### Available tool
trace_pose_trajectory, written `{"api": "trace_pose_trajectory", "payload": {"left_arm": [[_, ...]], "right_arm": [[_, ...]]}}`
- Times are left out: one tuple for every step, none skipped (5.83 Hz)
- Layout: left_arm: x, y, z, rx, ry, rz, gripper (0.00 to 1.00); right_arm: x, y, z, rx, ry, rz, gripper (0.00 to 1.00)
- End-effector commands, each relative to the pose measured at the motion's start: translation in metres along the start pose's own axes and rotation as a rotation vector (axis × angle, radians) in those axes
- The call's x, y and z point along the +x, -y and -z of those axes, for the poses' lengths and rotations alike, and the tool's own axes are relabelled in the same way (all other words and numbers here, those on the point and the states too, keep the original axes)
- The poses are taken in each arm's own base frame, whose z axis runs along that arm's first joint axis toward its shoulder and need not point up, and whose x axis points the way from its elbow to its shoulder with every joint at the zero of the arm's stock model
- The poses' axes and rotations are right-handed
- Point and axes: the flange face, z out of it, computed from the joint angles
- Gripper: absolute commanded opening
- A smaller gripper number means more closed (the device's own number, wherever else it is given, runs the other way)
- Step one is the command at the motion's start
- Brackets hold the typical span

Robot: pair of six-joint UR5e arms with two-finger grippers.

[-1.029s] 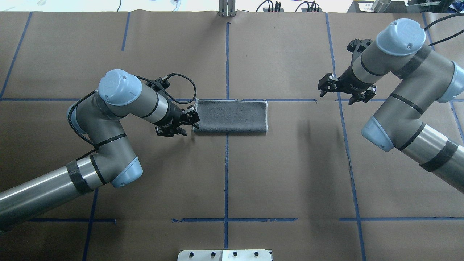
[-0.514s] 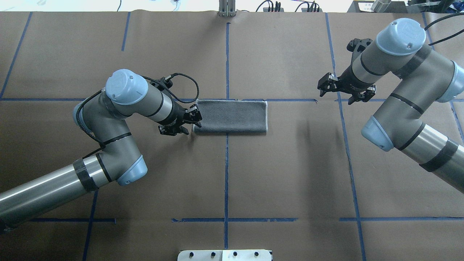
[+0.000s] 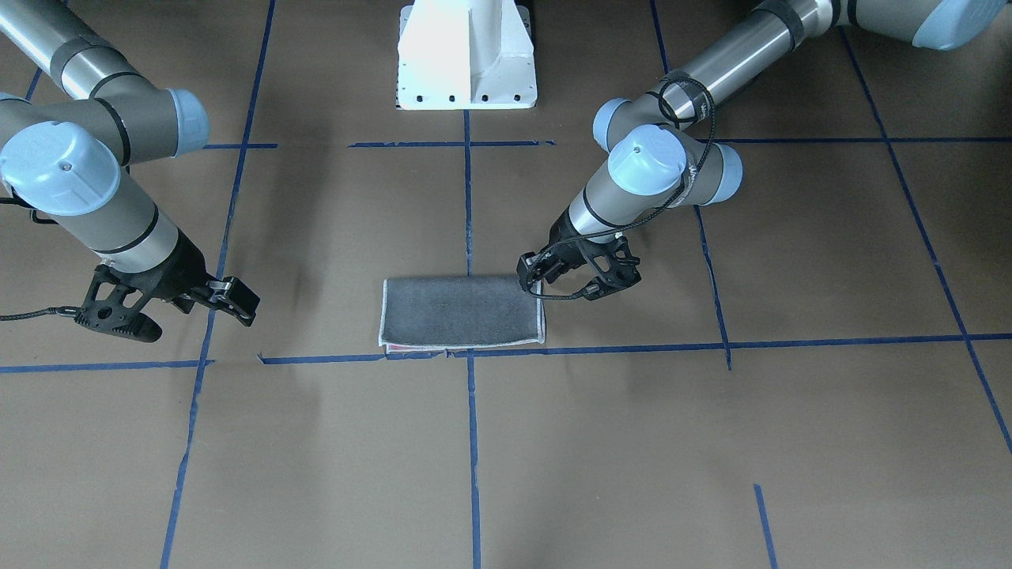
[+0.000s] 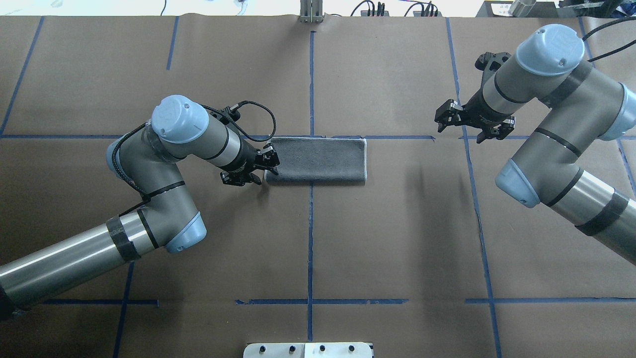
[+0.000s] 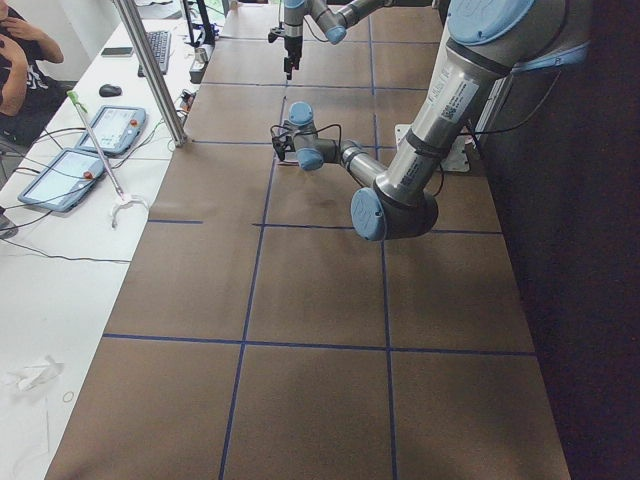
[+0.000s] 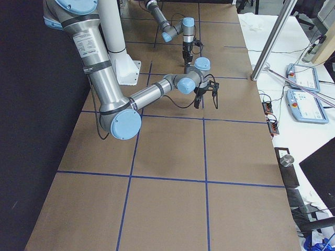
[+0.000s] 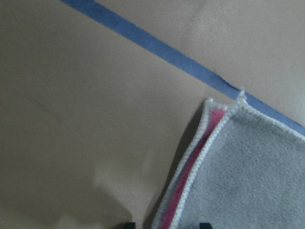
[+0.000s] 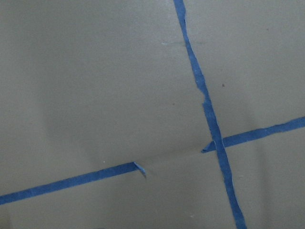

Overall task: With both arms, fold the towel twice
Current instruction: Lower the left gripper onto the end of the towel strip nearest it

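Observation:
The towel (image 4: pixel 318 160) lies folded into a long strip, grey face up, on the brown table paper; it also shows in the front-facing view (image 3: pixel 462 310). In the left wrist view a pink layer (image 7: pixel 190 167) peeks out under the grey layer (image 7: pixel 248 176) at its whitish stitched edge. My left gripper (image 4: pixel 263 171) is open, low at the towel's left short edge near its near corner, one fingertip over the cloth and one over the paper. My right gripper (image 4: pixel 462 130) is open and empty, hovering well to the right of the towel.
Blue tape lines (image 4: pixel 310 223) divide the table paper into squares. The white pedestal base (image 3: pixel 466 55) stands at the robot's side of the table. A metal post (image 5: pixel 150 70) and tablets (image 5: pixel 60 175) are on the side bench.
My left arm has moved down slightly, keeping its gripper at the towel's left edge. The right arm and the towel have not moved.

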Motion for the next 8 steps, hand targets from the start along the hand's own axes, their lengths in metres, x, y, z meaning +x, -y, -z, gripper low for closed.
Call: {"api": "trace_pose_trajectory", "payload": {"left_arm": [[0.0002,-0.0003,-0.0004,0.000,0.000,0.001,0.42],[0.0001,-0.0001,-0.0005,0.001,0.001,0.002,0.42],[0.0001,-0.0001,-0.0005,0.001,0.001,0.005,0.42],[0.0001,-0.0010,-0.0011,0.000,0.002,0.006,0.42],[0.0013,-0.0044,-0.0023,-0.004,0.002,0.006,0.42],[0.0016,-0.0076,-0.0035,-0.008,0.001,0.004,0.42],[0.0015,-0.0076,-0.0036,-0.008,0.002,0.005,0.37],[0.0005,-0.0073,-0.0039,-0.008,0.004,0.006,0.30]], "right_arm": [[-0.0011,-0.0007,0.0018,0.001,0.003,0.002,1.00],[-0.0036,-0.0030,0.0080,0.002,0.015,0.006,1.00],[-0.0042,-0.0043,0.0104,0.000,0.009,0.002,1.00],[-0.0049,-0.0042,0.0107,-0.001,0.008,0.001,1.00],[-0.0052,-0.0049,0.0101,-0.002,0.008,0.001,1.00],[-0.0052,-0.0048,0.0101,-0.001,0.007,0.002,1.00],[-0.0052,-0.0049,0.0101,-0.002,0.008,0.001,1.00],[-0.0052,-0.0049,0.0101,-0.002,0.008,0.001,1.00]]}}
